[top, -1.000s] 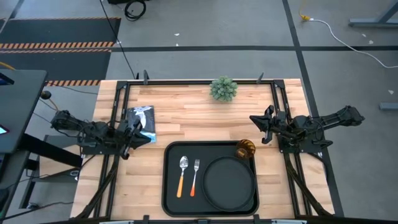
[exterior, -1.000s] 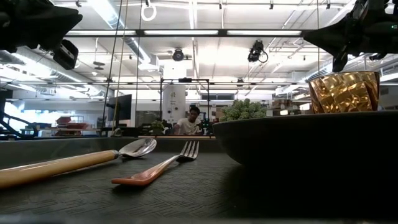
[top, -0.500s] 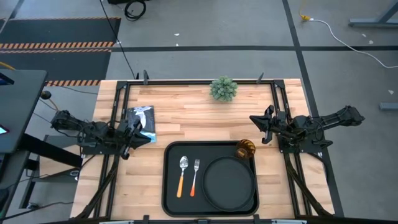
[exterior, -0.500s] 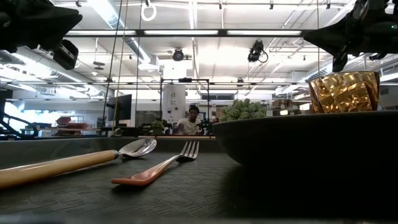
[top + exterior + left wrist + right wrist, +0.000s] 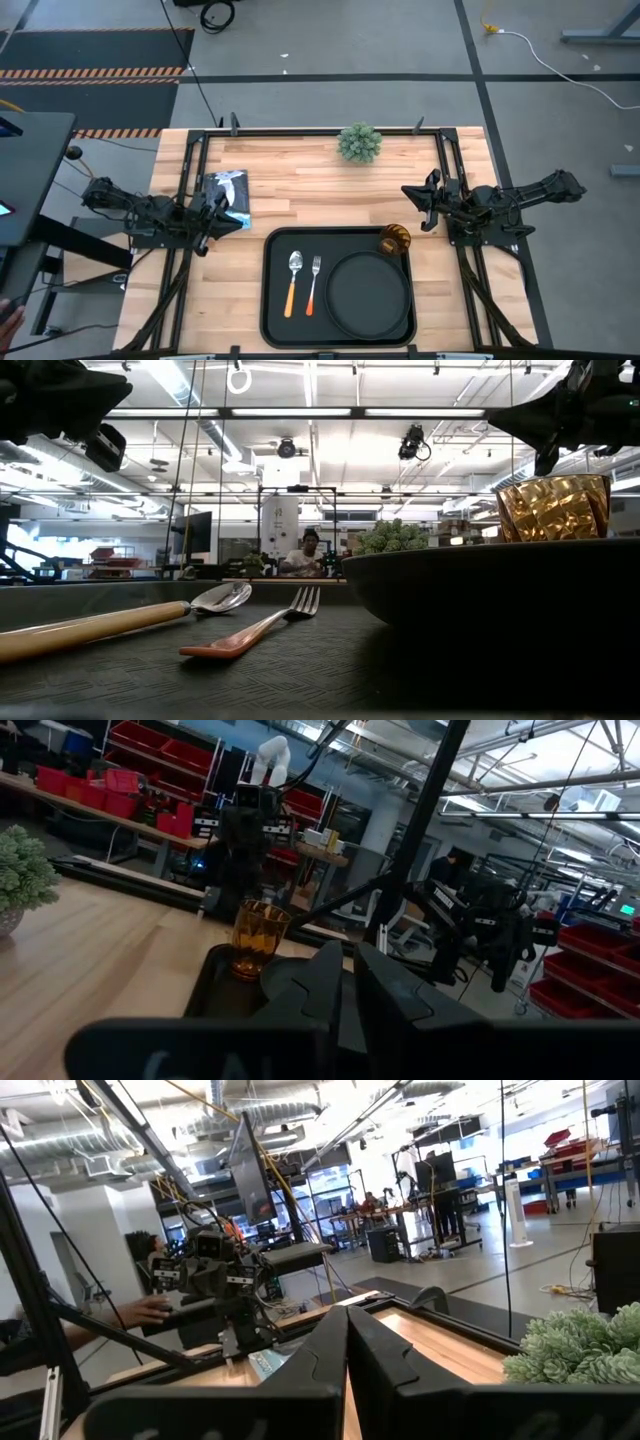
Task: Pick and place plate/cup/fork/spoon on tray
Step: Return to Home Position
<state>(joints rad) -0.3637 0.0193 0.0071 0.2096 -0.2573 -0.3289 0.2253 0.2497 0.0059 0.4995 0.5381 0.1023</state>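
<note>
The black tray (image 5: 275, 315) lies at the table's near middle. On it rest the round black plate (image 5: 368, 294), the amber cup (image 5: 394, 239) at the tray's far right corner, the spoon (image 5: 294, 280) and the fork (image 5: 314, 283), side by side left of the plate. In the low view the spoon (image 5: 120, 618), the fork (image 5: 262, 628), the plate (image 5: 500, 590) and the cup (image 5: 553, 507) show up close. My left gripper (image 5: 226, 208) is shut and empty at the table's left edge. My right gripper (image 5: 418, 203) is shut and empty at the right, beyond the cup.
A small green plant (image 5: 359, 142) stands at the table's far middle. A dark packet (image 5: 230, 196) lies on the wood by my left gripper. A black frame rail (image 5: 320, 131) runs round the table. A person (image 5: 305, 556) sits far behind in the room.
</note>
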